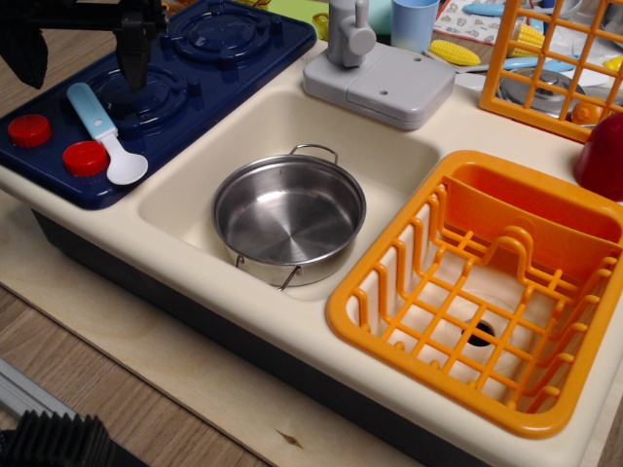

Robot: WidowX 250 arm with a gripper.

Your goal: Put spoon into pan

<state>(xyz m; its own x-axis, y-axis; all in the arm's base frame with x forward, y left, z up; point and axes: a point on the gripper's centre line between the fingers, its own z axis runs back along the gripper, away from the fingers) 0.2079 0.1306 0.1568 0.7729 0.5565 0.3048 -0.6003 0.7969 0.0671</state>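
Observation:
The spoon (103,133), with a light blue handle and a white bowl, lies flat on the dark blue toy stove (224,58) at the left, its bowl pointing toward the front. The round steel pan (289,216) with two wire loop handles sits empty in the cream sink basin (389,156), to the right of the spoon. My black gripper (83,78) hangs over the stove at the top left with its fingers (133,58) spread wide. It is open and empty, just above and behind the spoon's handle end.
An orange dish rack (487,292) fills the right side next to the pan. A grey faucet (350,39) stands behind the sink. Two red knobs (86,158) sit beside the spoon. A yellow corn cob (455,52), a blue cup (414,24), an orange basket (555,58) and a red object (604,156) are at the back right.

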